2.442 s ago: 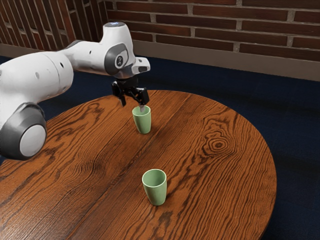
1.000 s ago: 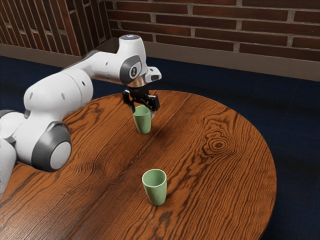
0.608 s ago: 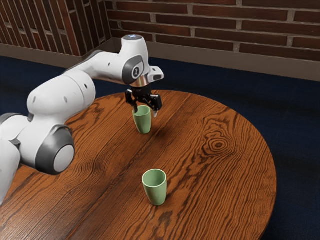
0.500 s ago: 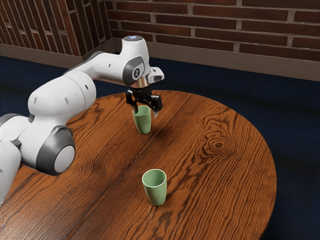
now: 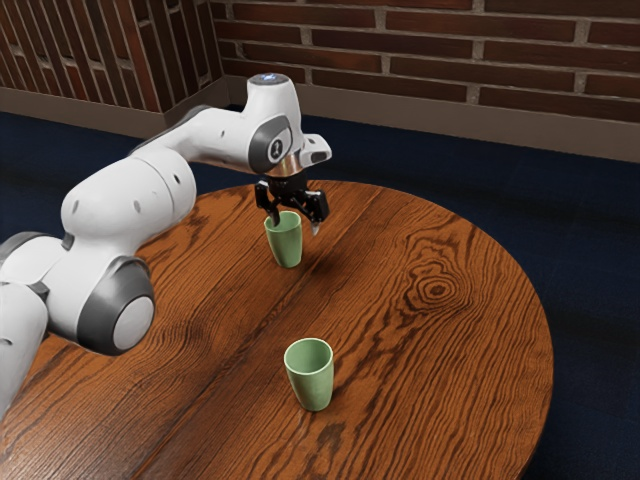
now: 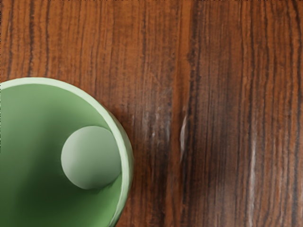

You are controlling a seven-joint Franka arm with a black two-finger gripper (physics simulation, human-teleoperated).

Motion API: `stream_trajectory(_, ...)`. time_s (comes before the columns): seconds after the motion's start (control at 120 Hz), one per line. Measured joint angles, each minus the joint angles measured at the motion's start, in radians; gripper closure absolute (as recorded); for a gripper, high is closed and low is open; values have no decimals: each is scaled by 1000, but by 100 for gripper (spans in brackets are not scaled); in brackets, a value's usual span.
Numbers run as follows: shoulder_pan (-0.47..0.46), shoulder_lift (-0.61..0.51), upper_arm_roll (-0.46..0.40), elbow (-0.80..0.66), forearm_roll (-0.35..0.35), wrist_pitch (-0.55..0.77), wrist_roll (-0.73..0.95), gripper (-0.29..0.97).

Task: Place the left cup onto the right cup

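While the black gripper (image 5: 293,218) hangs just above the far green cup (image 5: 284,245), upper centre of the wooden table (image 5: 440,290), jaws spread past its rim and seemingly holding nothing, it looks lined up to grasp it for carrying to the near green cup (image 5: 309,375), lower centre.

Rim of the far cup (image 5: 284,243) partly tucked behind the pincer (image 5: 293,212), far cup (image 6: 57,161) sliced off by the wrist view's edge, table (image 5: 440,300) running out past the exterior view's lower edge, arm (image 5: 120,210) base cropped away too
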Motion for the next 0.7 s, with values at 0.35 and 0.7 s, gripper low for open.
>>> stream_trajectory(0.35,0,10,-1,-1,0,26,-10,2)
stream_trajectory(0.7,0,24,-6,-1,0,52,-16,2)
